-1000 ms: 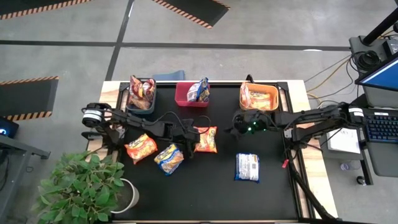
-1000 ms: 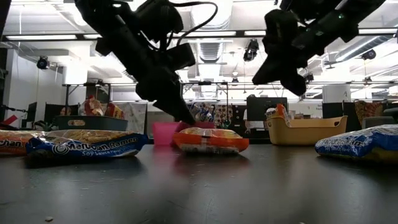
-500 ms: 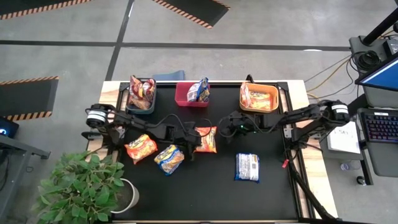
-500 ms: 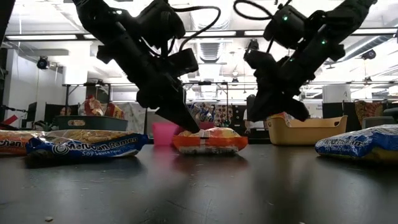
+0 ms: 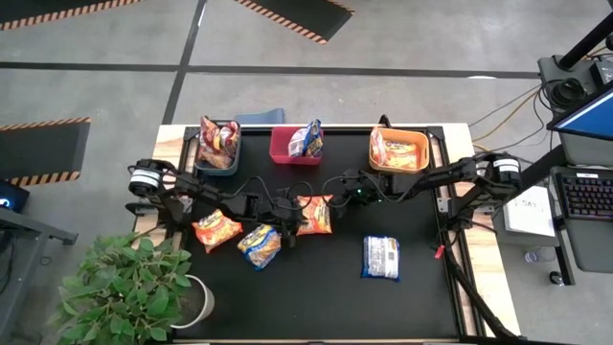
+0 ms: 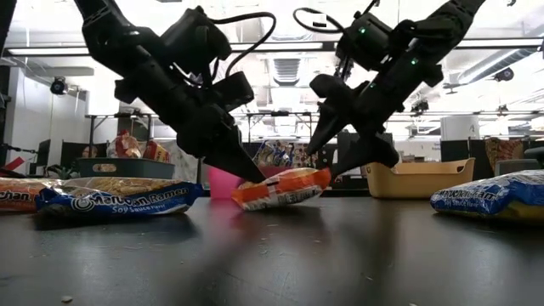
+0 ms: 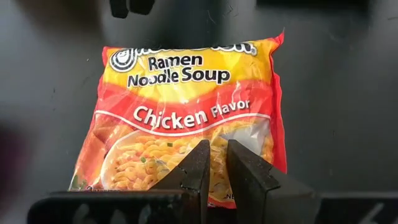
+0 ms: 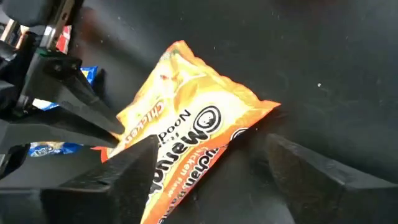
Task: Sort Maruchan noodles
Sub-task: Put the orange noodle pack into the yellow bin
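Note:
An orange Maruchan chicken packet (image 5: pixel 316 213) lies mid-table, tilted, its left end on the black mat and its right end raised (image 6: pixel 319 177). My left gripper (image 7: pixel 212 152), shut, bears on that left end. My right gripper (image 8: pixel 211 168) comes from the right, open, one finger on each side of the raised end (image 8: pixel 249 106). Another orange packet (image 5: pixel 217 228), a blue-and-yellow one (image 5: pixel 261 244) and a silver-white one (image 5: pixel 381 257) lie flat on the mat. My left gripper presses its shut fingertips (image 6: pixel 255 177) down on the packet's left end (image 7: pixel 186 168), slanting down from the table's left. That end stays on the mat while the packet's right end tilts up. Whether my right gripper touches the packet, I cannot tell.
Along the far edge stand a dark grey bin (image 5: pixel 218 146), a red bin (image 5: pixel 287 146) and an orange bin (image 5: pixel 412 153), each holding packets. A potted plant (image 5: pixel 134 287) stands off the near left corner. Bare mat lies toward the near edge.
My right gripper has gone down and toward the table's left to the orange packet, and has opened. My left gripper has sunk a little onto the packet's left end. The packet, flat before, has tipped: its right end has risen and its left end has stayed down.

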{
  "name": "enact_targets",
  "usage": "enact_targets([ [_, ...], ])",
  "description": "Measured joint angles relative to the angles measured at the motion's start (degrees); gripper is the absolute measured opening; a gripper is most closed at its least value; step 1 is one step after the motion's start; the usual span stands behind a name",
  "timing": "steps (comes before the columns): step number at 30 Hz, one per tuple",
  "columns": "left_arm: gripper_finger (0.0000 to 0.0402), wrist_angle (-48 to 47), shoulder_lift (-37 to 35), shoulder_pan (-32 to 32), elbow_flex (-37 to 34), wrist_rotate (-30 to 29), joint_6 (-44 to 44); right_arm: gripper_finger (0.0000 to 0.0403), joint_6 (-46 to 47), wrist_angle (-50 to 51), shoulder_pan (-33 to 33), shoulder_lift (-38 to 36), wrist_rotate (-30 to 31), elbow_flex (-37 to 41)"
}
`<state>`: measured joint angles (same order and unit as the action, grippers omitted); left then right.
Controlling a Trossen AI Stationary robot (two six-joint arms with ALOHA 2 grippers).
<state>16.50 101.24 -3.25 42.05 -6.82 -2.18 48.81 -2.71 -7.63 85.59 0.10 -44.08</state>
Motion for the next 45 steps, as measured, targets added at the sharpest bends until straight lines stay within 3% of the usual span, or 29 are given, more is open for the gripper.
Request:
enact_targets([
  [7,0.0038,5.6,-0.1,0.0,-3.1,-0.2,-0.9,0.0324,2.0,-1.5,-0.3,2.6,-2.2,-0.1],
  [22,0.0038,12.0,0.0,-0.1,-7.2,-1.6,-1.8,0.0326,2.2,-26.8,0.1,14.1,-13.3,-0.1],
  [26,0.0038,12.2,0.0,-0.1,-7.3,-1.6,-1.7,0.0319,1.6,-27.3,0.2,14.1,-14.1,-0.3],
  [30,0.0038,12.8,0.0,-0.1,-7.3,-1.6,-1.7,0.0281,2.2,-26.4,0.2,14.1,-14.0,-0.3],
  [40,0.0038,13.7,-0.9,-0.1,-7.3,-1.4,-1.3,0.0124,2.4,-24.4,0.1,13.9,-13.0,-0.4],
  [45,0.0038,10.5,-4.7,-0.1,-7.6,-1.5,1.7,0.0096,1.4,-24.5,0.2,13.0,-14.1,-0.5],
])
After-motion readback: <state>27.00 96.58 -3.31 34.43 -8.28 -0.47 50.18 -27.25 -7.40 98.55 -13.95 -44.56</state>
